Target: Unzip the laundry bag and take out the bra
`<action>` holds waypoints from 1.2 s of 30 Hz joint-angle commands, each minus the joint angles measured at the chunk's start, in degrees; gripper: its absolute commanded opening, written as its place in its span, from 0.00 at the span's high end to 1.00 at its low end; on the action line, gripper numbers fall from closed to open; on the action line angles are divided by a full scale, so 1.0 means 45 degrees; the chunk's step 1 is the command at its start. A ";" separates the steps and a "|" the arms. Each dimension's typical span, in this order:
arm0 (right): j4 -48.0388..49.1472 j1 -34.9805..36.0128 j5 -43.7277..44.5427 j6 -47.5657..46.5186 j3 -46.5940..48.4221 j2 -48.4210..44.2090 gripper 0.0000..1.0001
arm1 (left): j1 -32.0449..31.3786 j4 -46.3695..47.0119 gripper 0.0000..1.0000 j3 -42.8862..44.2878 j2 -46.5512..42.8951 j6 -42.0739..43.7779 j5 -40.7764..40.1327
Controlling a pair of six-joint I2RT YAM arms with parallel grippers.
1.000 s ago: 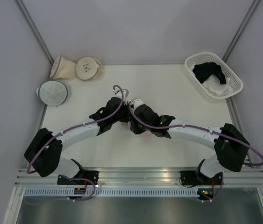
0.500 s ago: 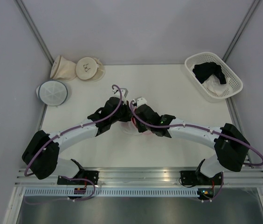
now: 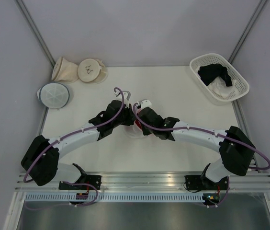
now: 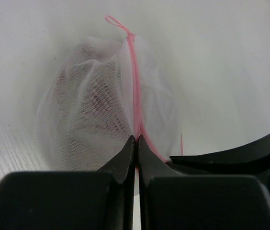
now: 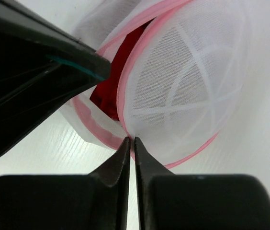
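So, the left gripper [image 4: 136, 140] is pinching fully closed on the laundry bag's [image 5: 192, 86] pink seam. The right gripper [image 5: 130, 140] is squeezing nearly closed on the bag's rim by the opening. The bra [image 5: 113, 81] is sitting inside the bag, showing red through the gap. The white basket [image 3: 239, 72] is sitting well off to the bag's far right.

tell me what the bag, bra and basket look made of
bag: fine white see-through mesh, likely synthetic net, with a pink tape-like rim.
bra: matte red soft cloth, seen crumpled in the opening.
basket: white, probably moulded plastic, judging by its regular lattice walls.
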 commanded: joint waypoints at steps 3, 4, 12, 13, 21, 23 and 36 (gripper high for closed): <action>-0.0315 0.0003 0.1100 -0.0029 0.0583 0.0043 0.99 | -0.0051 0.0112 0.98 -0.0260 -0.0696 -0.0062 -0.0070; -0.0374 0.0022 0.1198 0.0010 0.0564 -0.0016 1.00 | -0.0051 0.0073 0.98 -0.0299 -0.0735 -0.0061 -0.0070; -0.1855 -0.0094 0.3751 0.0303 0.0856 -0.1401 1.00 | -0.0051 0.0014 0.98 -0.1216 -0.1418 -0.0022 -0.0187; -0.2033 -0.0134 0.4047 0.0458 0.0857 -0.1616 1.00 | -0.0051 0.0014 0.98 -0.1450 -0.1516 -0.0022 -0.0187; -0.2249 -0.2493 0.4771 0.0441 0.1343 -0.1619 1.00 | -0.0051 -0.0083 0.98 -0.2447 -0.2746 0.0114 0.0183; -0.2502 -0.2886 0.5279 0.0479 0.1676 -0.1015 0.99 | -0.0051 -0.0200 0.98 -0.2623 -0.3214 0.0192 0.0107; -0.0516 -0.3046 0.0003 -0.0263 0.0801 -0.3335 0.41 | -0.0051 -0.1236 0.98 -0.2683 -0.4759 -0.0100 0.0242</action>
